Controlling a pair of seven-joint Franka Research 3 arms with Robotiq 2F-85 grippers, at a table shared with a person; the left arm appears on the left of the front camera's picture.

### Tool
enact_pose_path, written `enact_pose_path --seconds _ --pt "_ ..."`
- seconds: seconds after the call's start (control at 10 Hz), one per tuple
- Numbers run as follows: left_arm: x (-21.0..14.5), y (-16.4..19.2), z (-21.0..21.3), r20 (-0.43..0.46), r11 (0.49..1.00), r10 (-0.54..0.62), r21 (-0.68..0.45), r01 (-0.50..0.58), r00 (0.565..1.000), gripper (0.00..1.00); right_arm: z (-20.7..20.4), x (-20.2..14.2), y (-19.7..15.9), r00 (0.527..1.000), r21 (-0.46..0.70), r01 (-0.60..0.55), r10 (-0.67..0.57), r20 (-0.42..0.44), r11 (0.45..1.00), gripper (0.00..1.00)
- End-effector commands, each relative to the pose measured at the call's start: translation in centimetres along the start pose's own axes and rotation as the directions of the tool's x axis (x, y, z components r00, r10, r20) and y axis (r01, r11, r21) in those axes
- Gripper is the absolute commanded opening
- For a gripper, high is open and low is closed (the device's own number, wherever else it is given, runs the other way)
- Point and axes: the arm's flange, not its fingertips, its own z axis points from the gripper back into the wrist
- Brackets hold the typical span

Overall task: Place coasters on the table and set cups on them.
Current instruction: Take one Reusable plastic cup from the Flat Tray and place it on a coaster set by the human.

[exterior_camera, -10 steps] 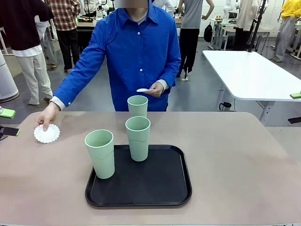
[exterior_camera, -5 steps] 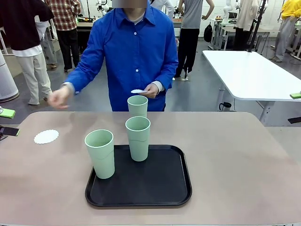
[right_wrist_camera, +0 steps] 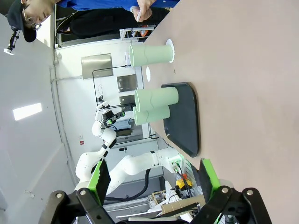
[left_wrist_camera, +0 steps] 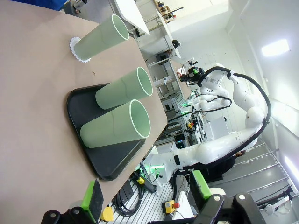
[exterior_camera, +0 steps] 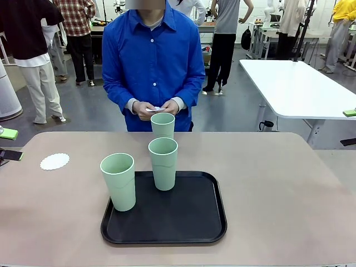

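Matt plastic cups [exterior_camera: 163, 164], thin paper coaster [exterior_camera: 55, 161], smooth matt table [exterior_camera: 278, 183]

Beige-tan table [exterior_camera: 278, 183], matte top, rounded corners.

- Black rounded-square tray [exterior_camera: 194, 217]: flat on the table, near the robot-side edge, a little left of centre.
- White scalloped coaster [exterior_camera: 54, 161]: flat on the bare top, well left of the tray, level with its far edge, nothing on it.
- Second coaster [left_wrist_camera: 74, 46]: just beyond the tray's far edge, under a mint-green cup [exterior_camera: 162, 123] standing upright.
- Left gripper, dark with a green end [exterior_camera: 11, 155]: far left of the tray at the table's edge; held above the top.
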Motion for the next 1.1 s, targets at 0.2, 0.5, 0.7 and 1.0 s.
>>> enact_pose_path --seconds 0.2,0.5,0.7,1.0 --pt "1.7 -0.8 0.9 -0.024 0.992 -0.123 0.023 0.124 0.992 1.00 -0.1 -0.1 -0.1 1.000 0.010 0.003 -0.003 -0.005 1.000 1.00" --pt "5.6 -5.6 1.0 -0.203 0.824 -0.490 0.209 0.527 0.847 1.00 -0.1 -0.1 -0.1 1.000 0.010 0.003 -0.003 -0.005 1.000 1.00" --pt "6.3 -8.7 -1.4 -0.393 0.653 -0.633 0.191 0.733 0.667 1.00 -0.1 -0.1 -0.1 1.000 0.010 0.003 -0.003 -0.005 1.000 1.00" --pt "5.8 -10.5 -6.2 -0.576 0.434 -0.694 0.142 0.890 0.431 1.00 -0.1 -0.1 -0.1 1.000 0.010 0.003 -0.003 -0.005 1.000 1.00"
